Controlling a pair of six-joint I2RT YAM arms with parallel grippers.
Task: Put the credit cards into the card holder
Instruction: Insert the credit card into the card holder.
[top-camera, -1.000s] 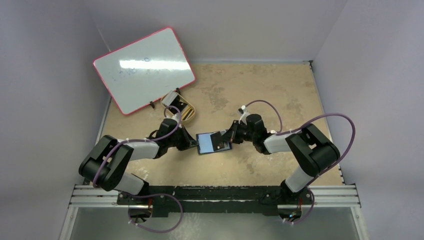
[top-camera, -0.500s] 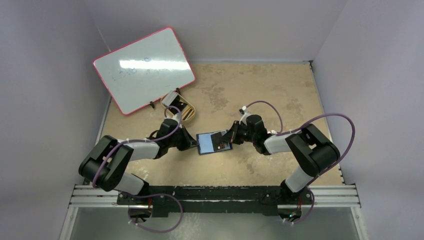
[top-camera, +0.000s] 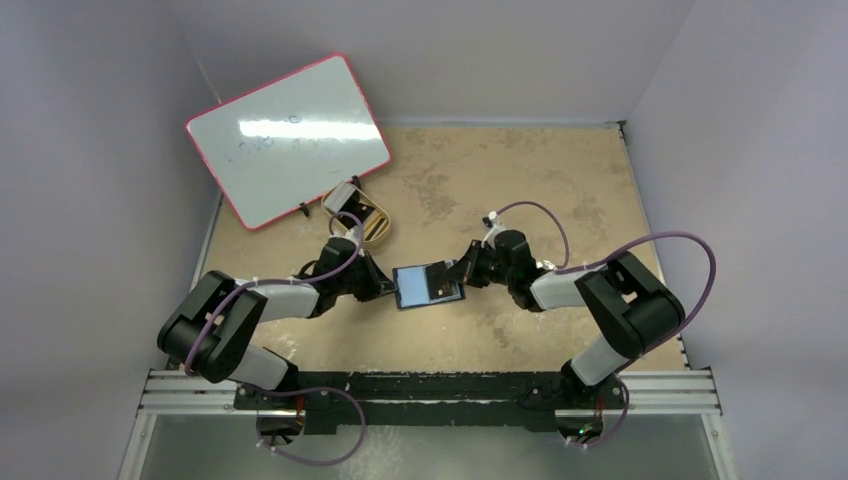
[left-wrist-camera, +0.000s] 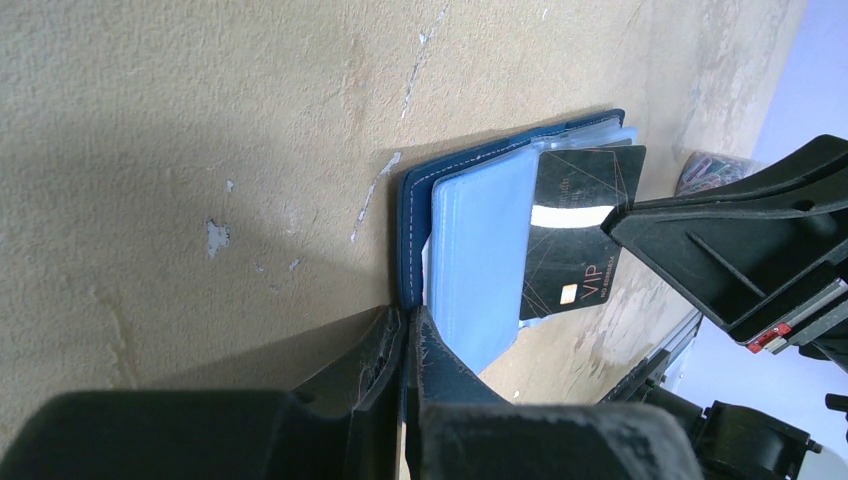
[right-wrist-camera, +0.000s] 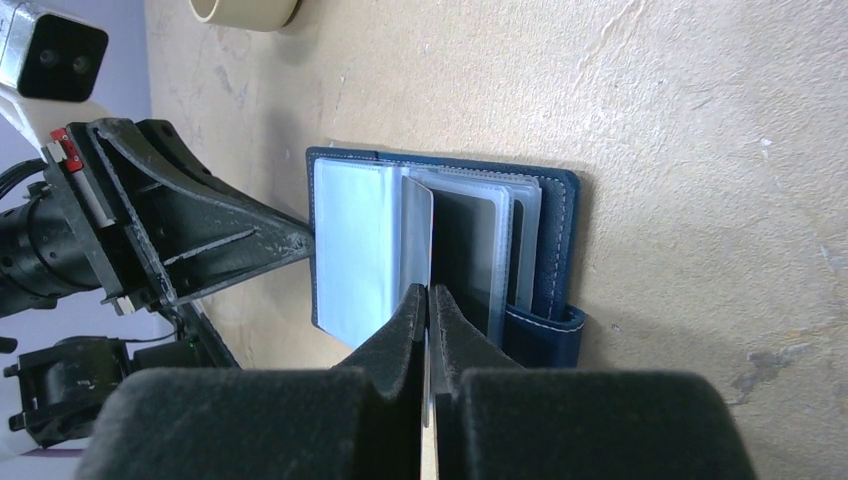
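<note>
**Card over the open holder, both arms closed in on it**

The navy-blue bifold card holder lies open and flat on the tan table, mid-table between the two arms. The left gripper comes in from the left. It is closed tight on the navy outer edge of the holder's left half, pinning it.

The right gripper comes in from the opposite side with its fingers pressed together on a thin sheet. From the left wrist view this reads as the black credit card with "VIP" printed on it, held by its right-hand edge.

Key relation:
- The card reaches from the right gripper toward the left arm.
- Its free long edge overlaps the light-blue glossy pocket.
- Its long side runs roughly parallel to the pinned outer edge, slightly skewed.
- Which sleeve mouth it is lined up with, I can't tell; several clear leaves are fanned at the middle.

The right arm is the one to move, and the travel would be short, toward the left gripper. That leaves little room, since the two grippers are close with only the holder between them.

Risks are the card riding over the pocket, or catching a wrong leaf.

The rest of the table is mostly free, with a small clear tub of clips by the right arm. The pink-rimmed whiteboard and the gold oval tin sit at the back left, the tin just behind the left gripper.
</note>
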